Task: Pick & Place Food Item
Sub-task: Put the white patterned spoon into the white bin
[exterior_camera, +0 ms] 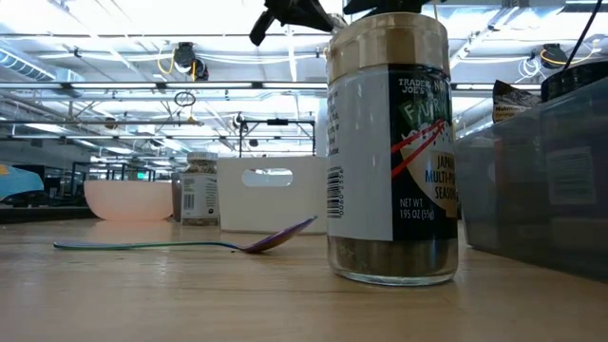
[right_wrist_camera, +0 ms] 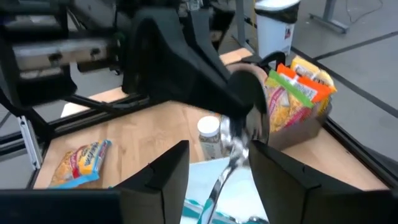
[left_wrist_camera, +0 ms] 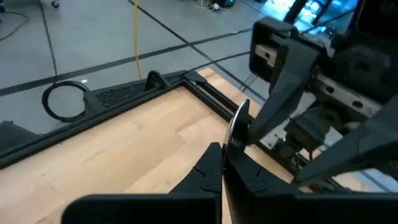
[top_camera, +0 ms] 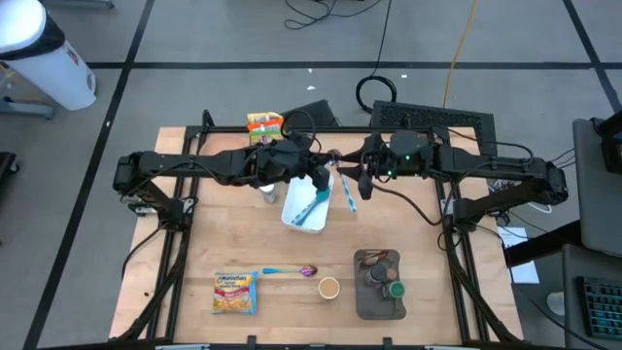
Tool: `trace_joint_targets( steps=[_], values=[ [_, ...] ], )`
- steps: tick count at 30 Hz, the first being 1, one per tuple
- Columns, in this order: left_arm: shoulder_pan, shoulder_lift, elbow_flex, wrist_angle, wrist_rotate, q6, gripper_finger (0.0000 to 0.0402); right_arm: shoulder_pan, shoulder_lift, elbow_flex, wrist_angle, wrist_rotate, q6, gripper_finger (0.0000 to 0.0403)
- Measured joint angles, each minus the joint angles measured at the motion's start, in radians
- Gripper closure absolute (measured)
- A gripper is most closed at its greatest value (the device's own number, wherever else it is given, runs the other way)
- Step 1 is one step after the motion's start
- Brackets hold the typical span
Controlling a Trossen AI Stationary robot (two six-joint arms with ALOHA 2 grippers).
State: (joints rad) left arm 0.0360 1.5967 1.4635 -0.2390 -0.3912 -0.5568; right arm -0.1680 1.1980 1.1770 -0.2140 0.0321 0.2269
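Worktop (top_camera: 194, 233), light wood, with a white bin (top_camera: 290, 212) near its middle as the reference point. Left hand (left_wrist_camera: 222, 158): above the bin's far edge, closed on a metal spoon (left_wrist_camera: 238, 121), which is pinched between the fingertips. Right hand (right_wrist_camera: 219, 149): just right of the bin's far corner, facing the left hand, open, with one finger on each side of the spoon's handle and a gap showing on both sides. The spoon hangs from the left hand just right of the bin, clear of the worktop. Bin contents: blue utensils (top_camera: 309, 206), lying slantwise. Small jar (top_camera: 267, 192): upright, just beside the bin's left wall. Box (top_camera: 264, 124) of bright snack bags: behind the bin, at the worktop's far edge. Noodle packet (top_camera: 234, 292), yellow: lying flat, well in front of the bin and to its left, untouched. Second spoon (top_camera: 292, 270), with a blue handle and purple bowl: in front of the bin, between it and the packet. Cup (top_camera: 329, 287): in front of the bin, just right of that spoon. Grey tray (top_camera: 362, 303) holding jars: in front of the bin, to the right, beside the cup.
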Motion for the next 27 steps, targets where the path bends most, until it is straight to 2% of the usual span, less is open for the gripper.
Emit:
trace_joint_targets(
  steps=[12, 17, 21, 27],
  values=[
    [-0.001, 0.000, -0.001, -0.001, 0.098, 0.069, 0.0401, -0.014, 0.000, 0.000, 0.023, -0.039, -0.010, 0.0301],
    [-0.002, 0.000, -0.001, -0.028, 0.098, 0.053, 0.0401, -0.015, -0.001, 0.000, 0.023, -0.038, -0.033, 0.0324],
    [-0.004, 0.000, 0.000, -0.075, 0.090, 0.038, 0.0401, -0.016, -0.012, -0.002, 0.033, -0.032, -0.045, 0.0329],
    [-0.007, 0.000, 0.000, -0.079, 0.102, 0.042, 0.0401, -0.022, -0.033, -0.001, 0.040, 0.041, -0.063, 0.0324]
  ],
)
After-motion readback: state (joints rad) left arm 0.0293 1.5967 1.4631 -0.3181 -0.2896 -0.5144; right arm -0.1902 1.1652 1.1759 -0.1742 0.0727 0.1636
